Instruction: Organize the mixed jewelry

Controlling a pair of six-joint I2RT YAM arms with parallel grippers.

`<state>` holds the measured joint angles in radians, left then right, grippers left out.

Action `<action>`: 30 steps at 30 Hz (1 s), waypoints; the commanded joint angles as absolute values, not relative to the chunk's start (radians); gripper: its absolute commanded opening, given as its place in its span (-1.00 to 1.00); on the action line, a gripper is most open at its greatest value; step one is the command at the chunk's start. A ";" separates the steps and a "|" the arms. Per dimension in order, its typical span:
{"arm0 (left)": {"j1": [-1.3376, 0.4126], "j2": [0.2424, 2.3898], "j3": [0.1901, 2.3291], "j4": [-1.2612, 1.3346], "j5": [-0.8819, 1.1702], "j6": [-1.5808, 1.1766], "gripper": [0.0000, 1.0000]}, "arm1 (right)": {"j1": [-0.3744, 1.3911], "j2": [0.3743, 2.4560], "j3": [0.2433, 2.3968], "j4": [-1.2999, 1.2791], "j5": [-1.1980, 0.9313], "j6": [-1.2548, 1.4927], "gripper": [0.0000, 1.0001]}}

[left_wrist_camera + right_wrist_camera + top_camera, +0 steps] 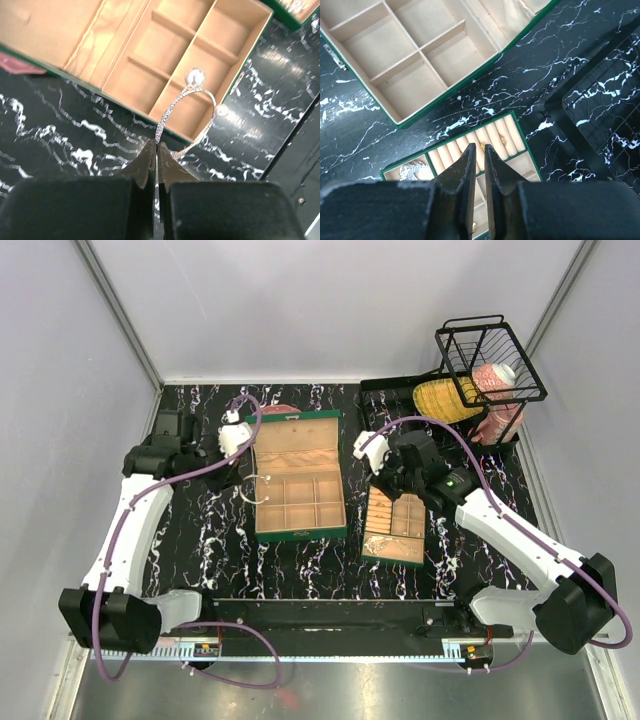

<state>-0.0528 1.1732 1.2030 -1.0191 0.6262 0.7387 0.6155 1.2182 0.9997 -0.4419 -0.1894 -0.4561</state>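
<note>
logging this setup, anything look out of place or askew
The black wire basket at the far right looks tipped rather than standing level. The silver bangle is not in any compartment: it hangs pinched in the left end effector over the green box edge.

The end effector (479, 150) hangs over a small green-rimmed tray (521, 165), its 2 fingers nearly together with a thin gap between them. A gold ring (482, 146) sits in the ring rolls at the tips, and a silvery chain (412, 171) fills the tray's left compartment. A green box (405, 85) lies beyond on the black marbled bench (530, 75).
</note>
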 commanded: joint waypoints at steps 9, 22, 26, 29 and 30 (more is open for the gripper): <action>-0.262 1.391 1.328 -0.759 0.520 0.377 -1.00 | 0.585 1.204 0.966 -0.338 -0.083 -0.422 -0.64; -0.357 1.654 1.371 -0.643 0.417 0.350 -1.00 | 0.569 1.224 0.963 -0.334 -0.087 -0.420 -0.64; -0.380 1.680 1.361 -0.620 0.399 0.357 -1.00 | 0.565 1.229 0.959 -0.331 -0.089 -0.425 -0.65; -0.399 1.697 1.358 -0.606 0.368 0.371 -1.00 | 0.563 1.232 0.962 -0.330 -0.092 -0.423 -0.65; -0.403 1.701 1.355 -0.601 0.364 0.374 -1.00 | 0.563 1.232 0.960 -0.331 -0.092 -0.423 -0.65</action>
